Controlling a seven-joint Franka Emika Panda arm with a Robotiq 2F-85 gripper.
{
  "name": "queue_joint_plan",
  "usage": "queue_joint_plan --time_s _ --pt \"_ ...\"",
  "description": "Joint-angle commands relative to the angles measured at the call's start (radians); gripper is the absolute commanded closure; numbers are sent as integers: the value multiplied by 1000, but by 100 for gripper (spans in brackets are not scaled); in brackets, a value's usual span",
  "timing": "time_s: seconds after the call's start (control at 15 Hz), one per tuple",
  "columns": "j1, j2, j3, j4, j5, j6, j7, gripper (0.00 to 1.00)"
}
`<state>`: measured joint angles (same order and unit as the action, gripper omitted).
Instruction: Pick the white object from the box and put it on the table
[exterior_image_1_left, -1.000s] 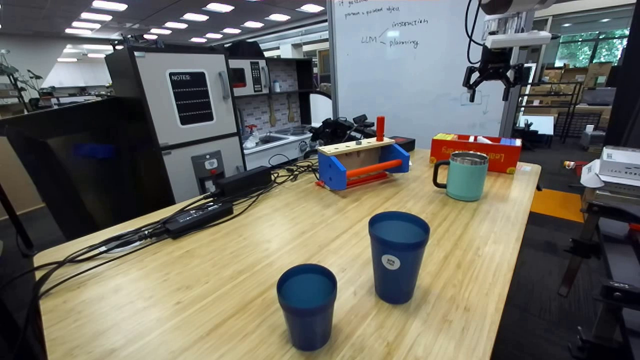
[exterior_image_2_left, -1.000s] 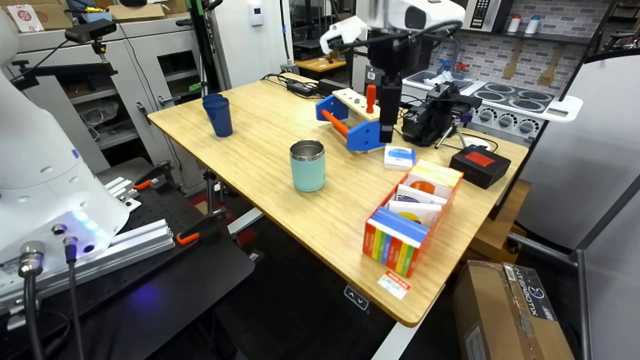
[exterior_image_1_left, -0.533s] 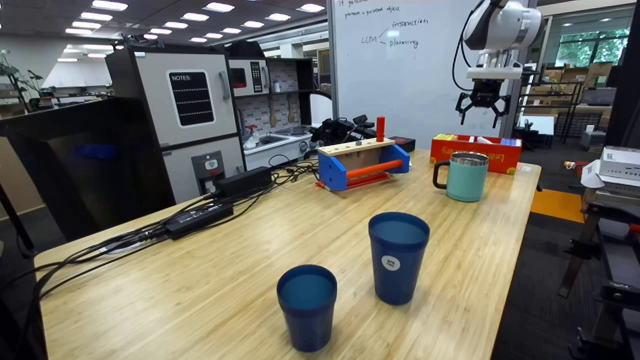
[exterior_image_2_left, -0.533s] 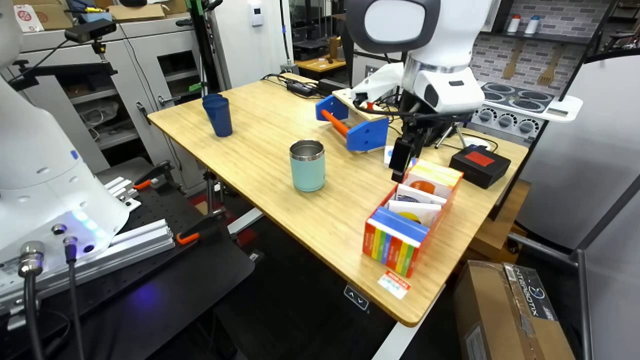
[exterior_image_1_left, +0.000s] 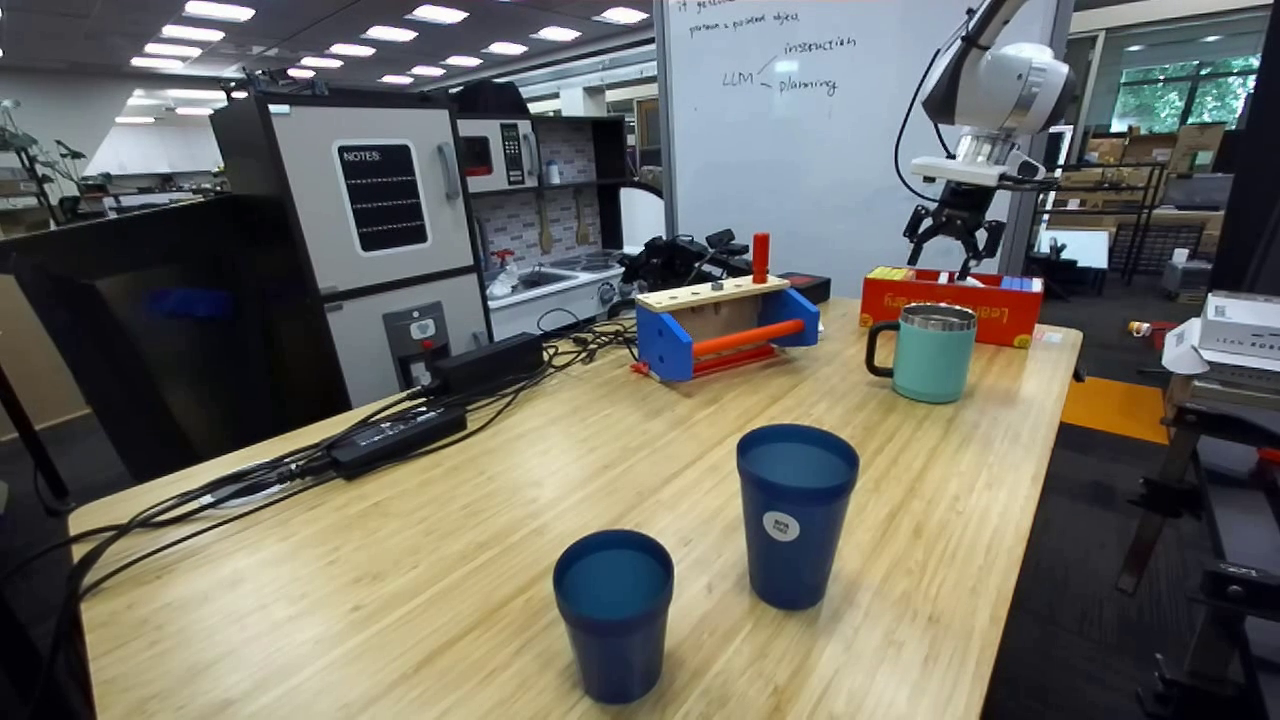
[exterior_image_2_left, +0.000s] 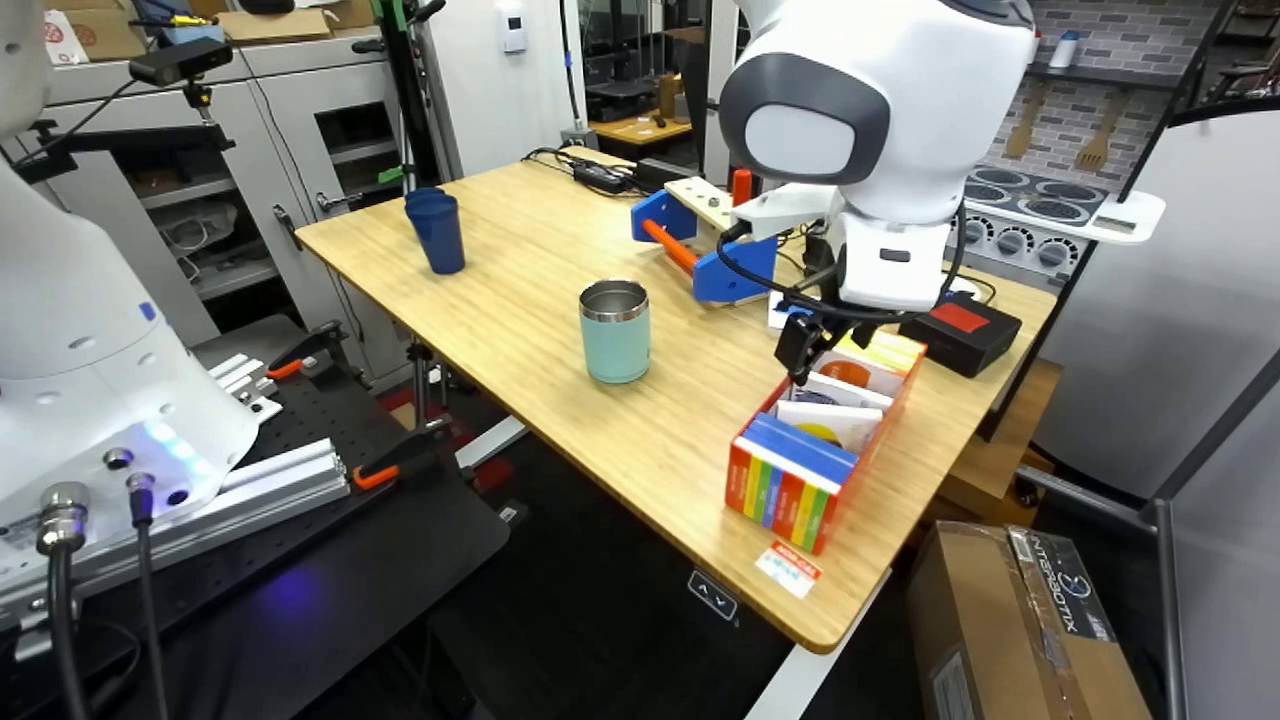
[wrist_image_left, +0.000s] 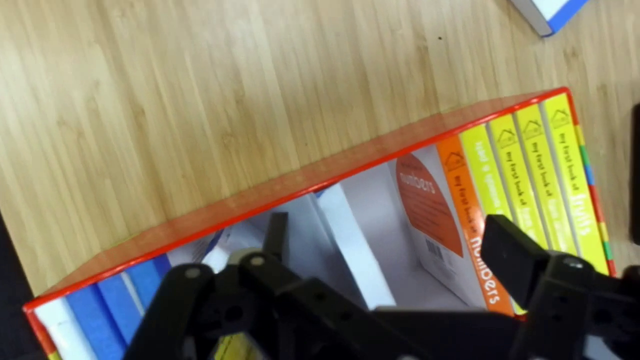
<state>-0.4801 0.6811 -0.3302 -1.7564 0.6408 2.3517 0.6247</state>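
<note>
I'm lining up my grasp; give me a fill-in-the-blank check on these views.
The gripper is not shut but ____.
The box holding a white object is coloured ____.
The mug has a handle coloured ____.
The orange book is titled "my first book of ____".
Missing words: open; red; black; numbers.

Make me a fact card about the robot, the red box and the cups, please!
End effector: open, over the red box
Red box: on the table, with books in it
White object: in the box, probably a book
Teal mug: upright on the table, apart from the box
Short blue cup: on the table
Taller blue cup: on the table too
</note>
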Motion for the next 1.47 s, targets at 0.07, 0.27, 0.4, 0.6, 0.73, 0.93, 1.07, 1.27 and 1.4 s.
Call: queue_joint_plan --time_s 0.07,0.27,0.4,0.6,0.73,0.93,1.07,1.27,1.4 --pt "-19 36 31 29 162 89 100 42" --pt "-11 46 27 18 226 136 125 63" --pt "-13 48 26 8 257 150 121 77" --pt "-8 -9 25 -22 241 93 65 98" --pt "2 -42 18 -41 219 68 33 100" --pt "14 -130 14 -80 185 0 -38 100" --pt "25 -196 6 -102 147 -41 -84 100" --pt "43 -268 -18 -129 61 -60 -105 100" --pt "49 -300 -33 -150 -13 -59 -111 100"
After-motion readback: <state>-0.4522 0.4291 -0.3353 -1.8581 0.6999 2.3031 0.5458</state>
